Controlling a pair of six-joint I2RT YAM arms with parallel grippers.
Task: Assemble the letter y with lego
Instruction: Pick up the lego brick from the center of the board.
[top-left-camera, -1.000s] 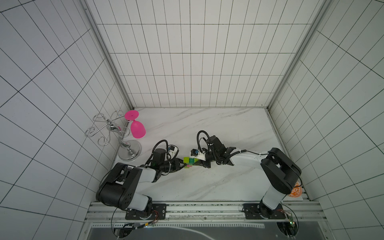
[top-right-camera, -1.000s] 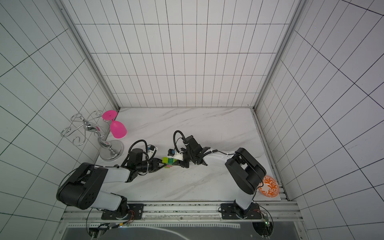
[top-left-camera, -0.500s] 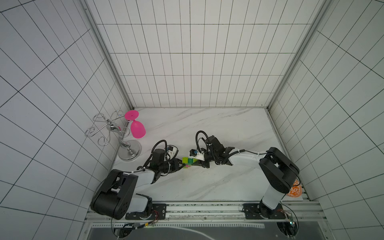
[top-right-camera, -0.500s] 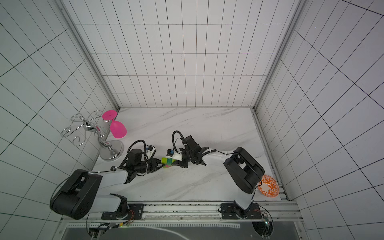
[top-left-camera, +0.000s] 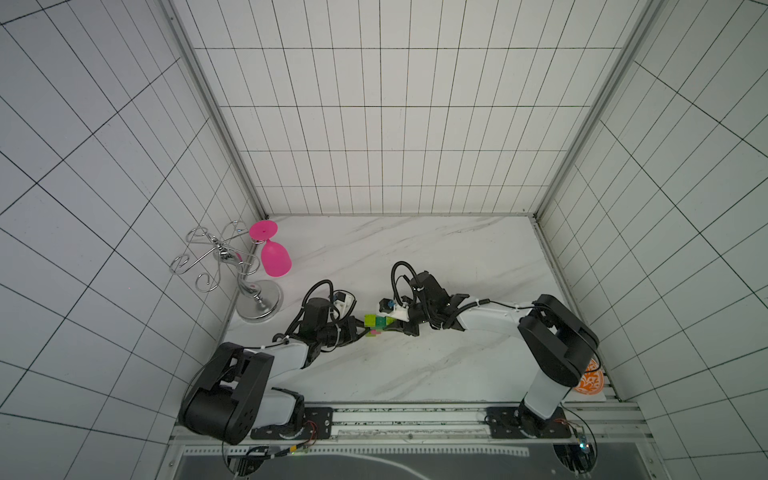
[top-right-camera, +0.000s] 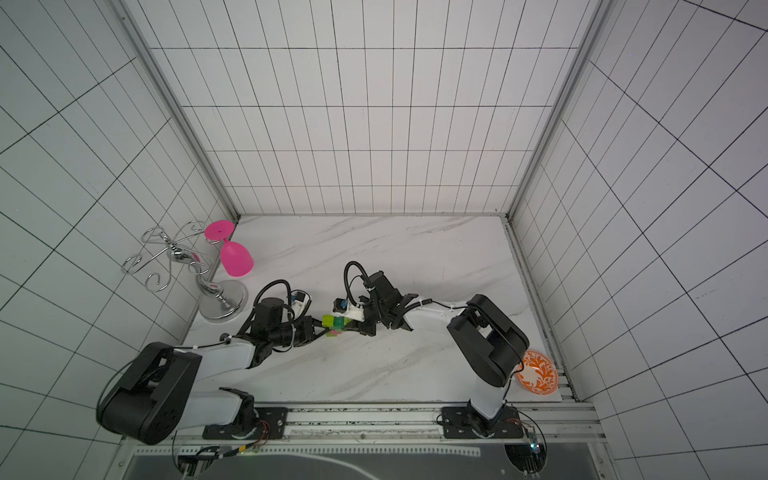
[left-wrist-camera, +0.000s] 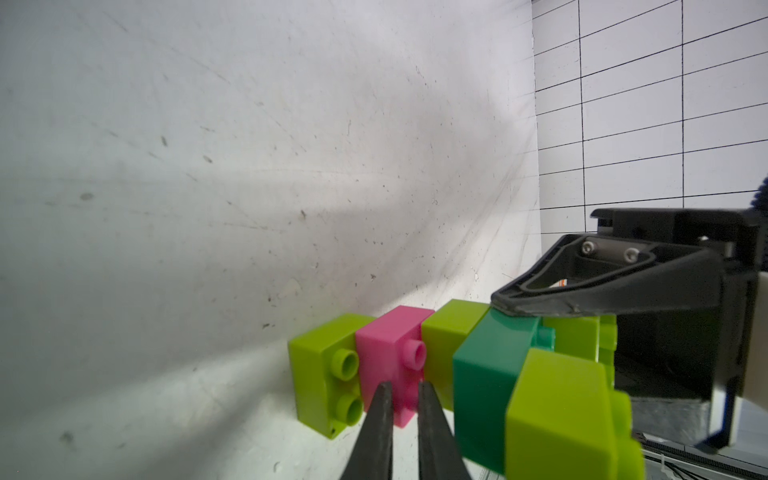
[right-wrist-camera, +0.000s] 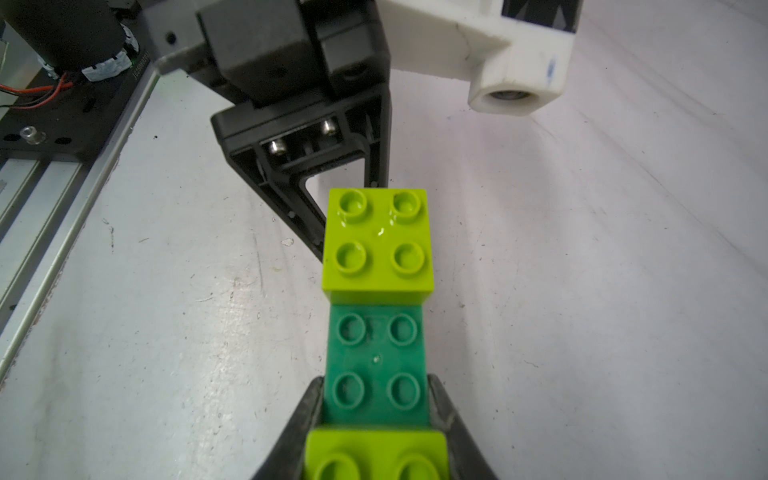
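The letter y lies low over the marble floor between my two arms, in both top views. Its dark green crossbar carries a lime tip at each end. The stem runs lime, pink, lime. My right gripper is shut on the crossbar's sides. My left gripper has its jaws almost together, a narrow slit between them. Its fingertips rest against the pink brick's studded face. Whether they pinch a stud is hidden.
A pink goblet hangs on a chrome rack at the left wall. An orange patterned plate sits at the front right corner. A metal rail runs along the front edge. Tiled walls close in three sides.
The left arm's shoulder and elbow links have sunk toward the front rail. The brick cluster and the right arm have hardly moved.
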